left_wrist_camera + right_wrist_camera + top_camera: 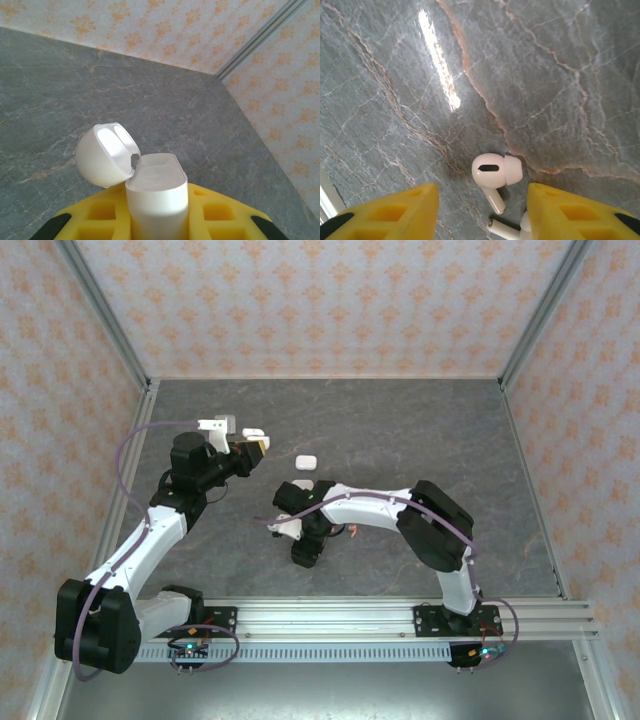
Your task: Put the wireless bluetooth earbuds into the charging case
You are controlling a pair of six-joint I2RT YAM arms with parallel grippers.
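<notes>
My left gripper (159, 212) is shut on a white charging case (156, 187), held upright above the table. Its lid (105, 155) is flipped open to the left, and the two slots look empty. From above, this gripper (256, 445) is at the back left. My right gripper (481, 194) points down at the table with its yellow fingers (395, 212) open. A pale pinkish-white earbud (496, 172) lies on the table between them, untouched. Beside it lies a second white earbud (507, 230), partly hidden behind the right finger. In the top view the right gripper (305, 552) is near the table's middle.
Two more white cases (306, 461) (298, 485) lie on the grey marble-patterned table (430, 440) between the arms. Patterned walls enclose the table on three sides. The right arm's elbow (440, 525) bulks over the near right.
</notes>
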